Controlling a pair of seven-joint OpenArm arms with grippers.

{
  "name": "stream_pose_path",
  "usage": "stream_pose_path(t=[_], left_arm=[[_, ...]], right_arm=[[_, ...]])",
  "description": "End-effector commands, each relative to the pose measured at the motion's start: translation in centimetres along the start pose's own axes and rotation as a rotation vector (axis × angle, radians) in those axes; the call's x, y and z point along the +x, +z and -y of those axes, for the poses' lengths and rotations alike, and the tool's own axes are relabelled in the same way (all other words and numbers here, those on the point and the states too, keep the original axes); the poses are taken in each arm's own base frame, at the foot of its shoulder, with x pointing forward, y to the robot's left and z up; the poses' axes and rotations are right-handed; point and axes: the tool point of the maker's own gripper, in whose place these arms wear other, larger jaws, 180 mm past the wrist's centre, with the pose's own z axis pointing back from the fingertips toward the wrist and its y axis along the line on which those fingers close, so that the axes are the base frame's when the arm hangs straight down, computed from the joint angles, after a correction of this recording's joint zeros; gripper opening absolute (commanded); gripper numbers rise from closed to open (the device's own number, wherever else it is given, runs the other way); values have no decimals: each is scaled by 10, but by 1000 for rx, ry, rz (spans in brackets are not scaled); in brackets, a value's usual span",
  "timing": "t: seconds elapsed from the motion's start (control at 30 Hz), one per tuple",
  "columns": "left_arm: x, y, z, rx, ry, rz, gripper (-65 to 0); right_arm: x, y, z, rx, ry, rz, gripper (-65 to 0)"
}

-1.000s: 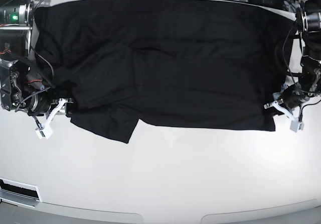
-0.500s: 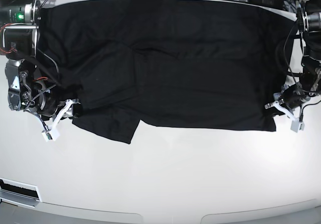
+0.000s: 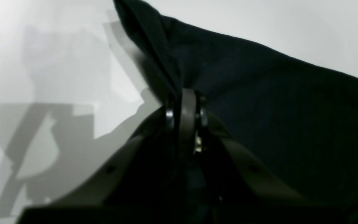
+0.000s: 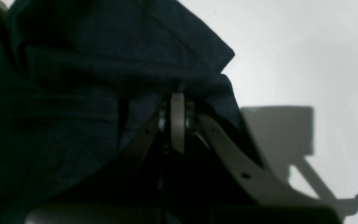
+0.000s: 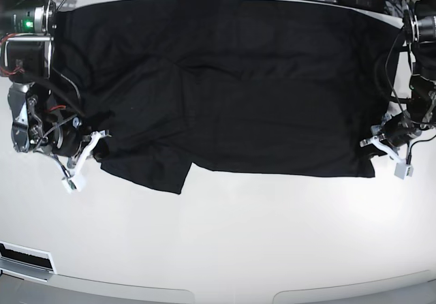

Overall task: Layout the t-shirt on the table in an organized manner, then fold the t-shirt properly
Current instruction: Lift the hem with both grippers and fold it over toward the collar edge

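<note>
T-shirt [image 5: 231, 79] spread across the counter [image 5: 225, 242], each near corner pinched by a closed claw, left [image 5: 373, 144] and right [image 5: 95, 155], ready for folding.

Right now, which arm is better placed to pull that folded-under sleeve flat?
Right. The right gripper is pinched on the t-shirt beside the rumpled sleeve flap; the left gripper holds the far corner.
</note>
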Motion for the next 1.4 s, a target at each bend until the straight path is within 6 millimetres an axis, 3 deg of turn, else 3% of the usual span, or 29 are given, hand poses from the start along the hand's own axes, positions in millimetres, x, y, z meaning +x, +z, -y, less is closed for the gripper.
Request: stream_pose_path(t=[0.0,0.3,0.47,0.6,0.63,0.7,0.83,1.03,1.17,1.27,1.37], left_arm=[[32,7,-1,-13,-17,77,-650],[76,16,11,-60,-81,159,-650],[78,15,12,-58,-90,150,-650],[63,14,10,-58,-80,127,-650],[59,13,10,-58,-77,119,-650],[48,13,9,-56,-70,102,-650],[24,15,3,-46,-56,62,-650],[-2,18,-3,-39,-31,27,-650],[-2,18,-3,-38,-31,27,-650],[-1,18,-3,-39,-31,29,-650],[1,18,-2,-40,-32,33,-650]], right_arm=[[40,12,6,-11,41,96,-650],[91,37,-9,-40,199,169,-650],[78,35,-8,-43,200,109,-650],[50,31,24,-206,38,81,-326],[41,29,31,-238,14,68,-270],[23,25,37,-258,-23,53,-241],[-3,15,39,-233,-74,23,-242],[-7,8,35,-203,-94,57,-258],[8,6,11,-62,-50,111,-423],[20,7,-1,7,3,151,-641],[35,8,1,2,16,168,-650]])
